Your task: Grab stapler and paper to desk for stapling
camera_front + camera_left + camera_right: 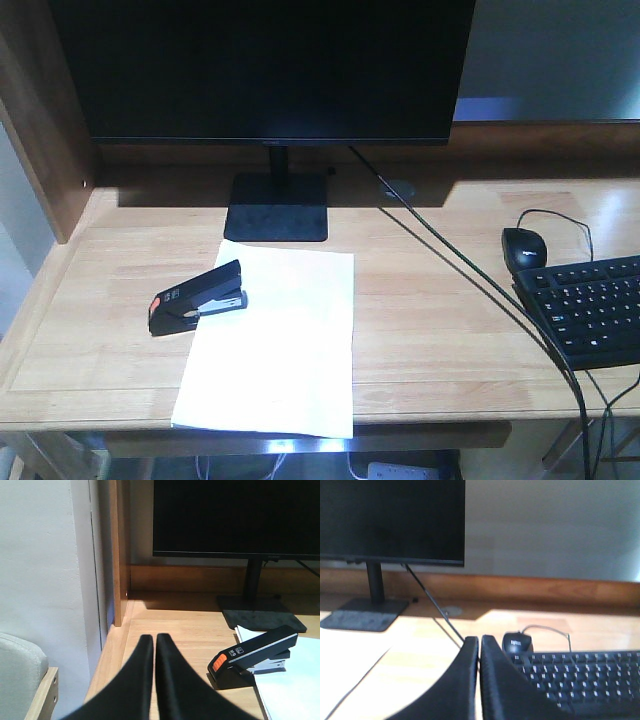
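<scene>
The light-wood desk (440, 310) fills my view under a black monitor (265, 65). The stapler (198, 297) sits on the left edge of the paper (275, 340), its orange end pointing left. Keyboard (595, 305) and mouse (524, 246) lie well to the right. My left gripper (154, 640) and right gripper (479, 641) both have their fingers pressed together, holding nothing.

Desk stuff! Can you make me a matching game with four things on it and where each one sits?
Things:
1. stapler
2. paper
3. mouse
4. monitor stand

Places:
A. just behind the keyboard, on the desk's right
B. at the back, under the black screen
C. over the sheet's left edge
D. flat, reaching the front edge

Pairs: 1-C, 2-D, 3-A, 4-B
</scene>
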